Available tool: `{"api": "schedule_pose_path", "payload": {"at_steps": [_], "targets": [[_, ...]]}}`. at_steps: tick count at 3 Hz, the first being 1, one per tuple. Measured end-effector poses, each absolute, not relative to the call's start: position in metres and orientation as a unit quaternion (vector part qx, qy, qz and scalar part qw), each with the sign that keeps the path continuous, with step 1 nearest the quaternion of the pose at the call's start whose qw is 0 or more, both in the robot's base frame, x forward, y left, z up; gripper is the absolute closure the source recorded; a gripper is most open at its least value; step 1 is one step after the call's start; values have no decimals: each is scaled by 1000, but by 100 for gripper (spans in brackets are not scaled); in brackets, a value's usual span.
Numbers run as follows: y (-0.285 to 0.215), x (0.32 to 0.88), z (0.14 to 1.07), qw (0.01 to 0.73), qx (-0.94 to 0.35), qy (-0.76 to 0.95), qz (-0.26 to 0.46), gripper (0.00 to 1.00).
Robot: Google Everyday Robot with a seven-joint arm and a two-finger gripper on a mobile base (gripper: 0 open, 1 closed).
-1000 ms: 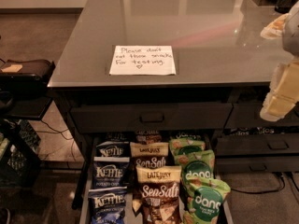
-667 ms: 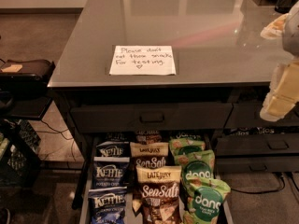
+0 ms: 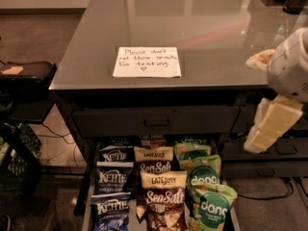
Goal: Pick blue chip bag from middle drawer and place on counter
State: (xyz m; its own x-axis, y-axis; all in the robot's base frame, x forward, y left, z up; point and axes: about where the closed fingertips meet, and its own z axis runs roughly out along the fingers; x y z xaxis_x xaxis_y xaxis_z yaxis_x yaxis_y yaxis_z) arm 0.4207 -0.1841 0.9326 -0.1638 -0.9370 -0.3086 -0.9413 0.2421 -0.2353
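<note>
The task looked to be at its opening reach, with nothing lifted yet. The worktop [image 3: 202, 23] was a broad, glossy grey slab, flat and mirror-like, on a dark metal cabinet. Below its front edge the middle drawer [image 3: 88, 211] stood pulled out: shallow dark metal with a pale rim, packed with three columns of crinkly bags. The end effector [image 3: 272, 126], cream and blocky, hung off the worktop's front right corner, apart from the drawer. It was released, not clenched. A white paper note [image 3: 147, 61] lay near the front edge. The blue chip bag [image 3: 114, 179] lay in the drawer's left column, beside the brown bags [image 3: 161, 201] and green bags [image 3: 211, 206]. The next move would likely call for crossing left and descending onto that soft, yielding bag alone.
</note>
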Motion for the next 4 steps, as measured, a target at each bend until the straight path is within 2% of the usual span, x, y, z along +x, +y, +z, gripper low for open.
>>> {"api": "schedule_pose_path", "payload": {"at_steps": [2, 4], "targets": [[-121, 391, 827, 190, -631, 747, 89, 0], [-118, 388, 792, 188, -640, 739, 95, 0]]}}
